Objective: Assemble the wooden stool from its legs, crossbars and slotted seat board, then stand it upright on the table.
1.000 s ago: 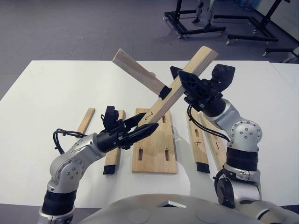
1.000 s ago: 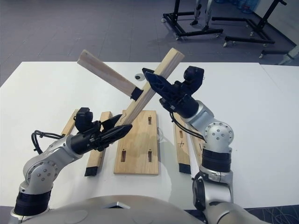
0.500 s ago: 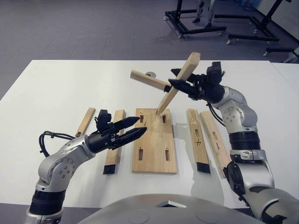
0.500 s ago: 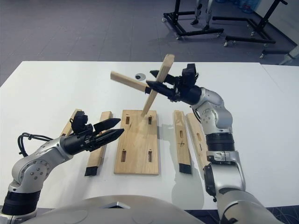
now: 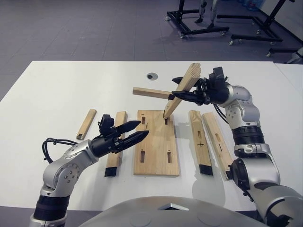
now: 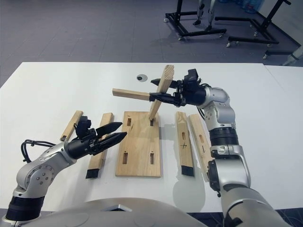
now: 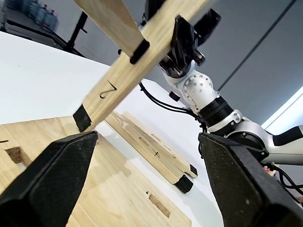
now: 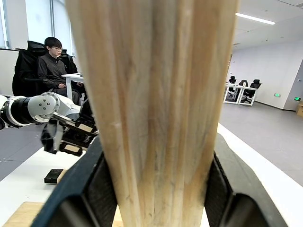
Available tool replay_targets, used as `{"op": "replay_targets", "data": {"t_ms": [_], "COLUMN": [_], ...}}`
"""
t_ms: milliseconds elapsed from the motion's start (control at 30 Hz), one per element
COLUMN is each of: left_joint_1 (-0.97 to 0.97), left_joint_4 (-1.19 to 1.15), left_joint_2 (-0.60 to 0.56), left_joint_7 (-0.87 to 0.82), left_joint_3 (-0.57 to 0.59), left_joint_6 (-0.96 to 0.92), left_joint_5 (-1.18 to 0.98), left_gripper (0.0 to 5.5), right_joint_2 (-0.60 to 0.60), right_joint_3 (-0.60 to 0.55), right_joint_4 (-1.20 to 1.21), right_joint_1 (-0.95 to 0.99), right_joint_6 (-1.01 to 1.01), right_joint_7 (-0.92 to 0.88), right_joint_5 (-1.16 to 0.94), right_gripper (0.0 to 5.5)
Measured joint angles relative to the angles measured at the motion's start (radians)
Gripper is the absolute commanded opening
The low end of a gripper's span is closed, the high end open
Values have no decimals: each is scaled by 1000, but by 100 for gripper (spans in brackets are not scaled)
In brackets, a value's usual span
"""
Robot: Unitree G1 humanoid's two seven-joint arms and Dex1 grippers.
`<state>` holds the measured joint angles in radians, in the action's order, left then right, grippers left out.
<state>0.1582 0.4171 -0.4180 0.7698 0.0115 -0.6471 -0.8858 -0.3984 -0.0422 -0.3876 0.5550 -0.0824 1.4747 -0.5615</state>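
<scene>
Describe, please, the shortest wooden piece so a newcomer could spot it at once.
On the white table, find the slotted seat board lying flat. Two pieces lie left of it; the outer one is the short crossbar, shorter and slimmer than the black-tipped leg beside it.

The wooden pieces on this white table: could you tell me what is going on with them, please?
The robot is assembling a stool. Its right hand grips a pale wooden leg with a crossbar joined to it, tilted, black-tipped end at the far right slot of the slotted wooden seat board. The open left hand hovers by the board's left edge. Four more wooden pieces lie flat on the white table.
</scene>
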Motion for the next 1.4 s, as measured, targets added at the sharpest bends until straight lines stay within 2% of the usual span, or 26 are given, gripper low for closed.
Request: {"op": "replay_targets", "data": {"t_ms": [233,1133,1267,1400], "left_joint_1": [7,-3,-8,-9], "left_joint_4": [-15,-43,-53,-58], "left_joint_2": [-3,-6,-4,12], "left_joint_7": [3,10,15,15], "left_joint_3": [17,5,3,-6], "left_joint_6": [0,-1,-1,1], "left_joint_5": [0,22,29,36], "left_gripper": [389,389,389,389], "right_joint_2": [0,-23,-63,-72], "right_joint_3": [-8,22,33,41], "right_joint_4": [67,12,12,-34], "right_joint_1": [-74,-68,-67,-36], "right_joint_6": [-2,47,-73,-84], "right_joint_7": [-2,34,28,20], "right_joint_5": [-37,9,-10,-3], "right_gripper": [205,205,205,205]}}
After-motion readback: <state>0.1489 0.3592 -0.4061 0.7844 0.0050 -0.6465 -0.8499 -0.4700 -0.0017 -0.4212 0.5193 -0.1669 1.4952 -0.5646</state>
